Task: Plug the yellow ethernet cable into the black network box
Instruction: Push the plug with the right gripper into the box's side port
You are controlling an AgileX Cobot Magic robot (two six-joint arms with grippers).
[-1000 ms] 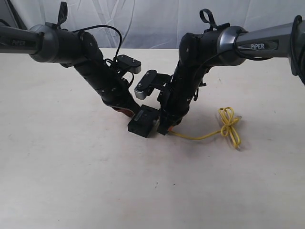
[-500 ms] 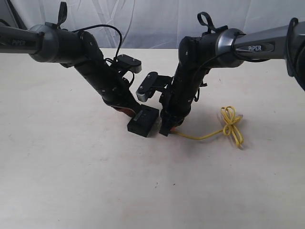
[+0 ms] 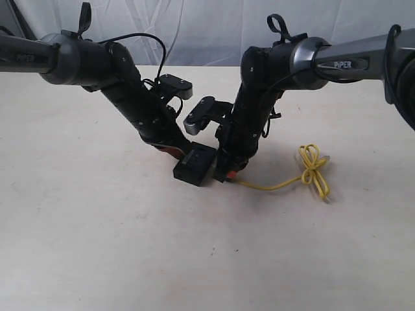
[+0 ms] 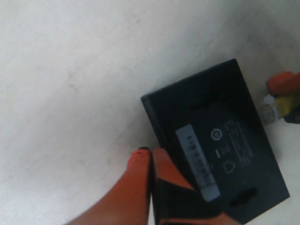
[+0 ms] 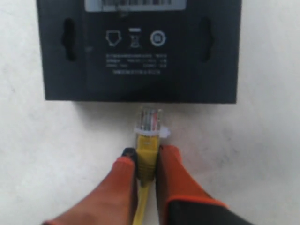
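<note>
Cable: a thin, bright yellow ethernet cable (image 3: 275, 186) is lying on the table. It is trailing from the right gripper out to a looped, knotted bundle (image 3: 313, 170) well to the right of the box.
Plug: its clear plastic plug (image 5: 149, 119) is pointing straight at the box's long side wall, just beside it. Whether it is touching cannot be told.
Box: a small, flat black network box (image 3: 194, 166) of plastic is sitting on the table between the two arm tips. It is showing a pale barcode label (image 5: 135, 4) and faint white markings on its upper face.
Right gripper: the right gripper (image 5: 146, 157) is pinching the cable just behind the plug, its orange fingers nearly closed around it.
Left gripper: the left gripper (image 4: 151, 155) is standing fully closed, with nothing between its orange fingers. It is leaning against the box's edge opposite the plug.
Surroundings: an off-white tabletop (image 3: 97, 246) is carrying everything, and a white curtain (image 3: 194, 32) is hanging behind.
In the way: in the exterior view, the right arm's dark wrist (image 3: 243, 133) is hiding the plug and the box's right side.
</note>
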